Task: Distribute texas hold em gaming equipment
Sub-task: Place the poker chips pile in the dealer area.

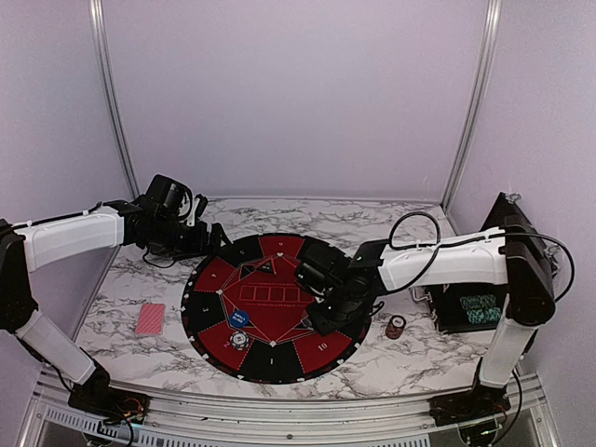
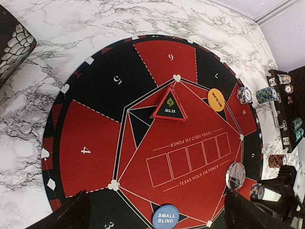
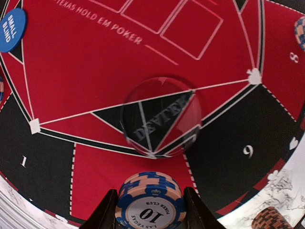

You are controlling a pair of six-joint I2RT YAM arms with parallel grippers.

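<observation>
Right wrist: right gripper (image 3: 150, 212) pinches a blue-white chip stack (image 3: 150, 198) by its sides, "10" face and stack axis toward the lens, over a red edge wedge of the mat (image 3: 95, 81). Whether it touches the mat is unclear. Meanwhile left gripper (image 1: 207, 237) is spread wide, empty, at the mat's far-left edge.

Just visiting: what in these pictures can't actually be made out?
Chip stack, right wrist view: bottom edge cuts it off, so its height is uncountable.
Red-backed cards, top view: too small to tell one from several.
Black case, top view: right arm overlaps it; contents too small to identify.
Blue Small Blind disc, left wrist view: cropped by the bottom edge.
</observation>
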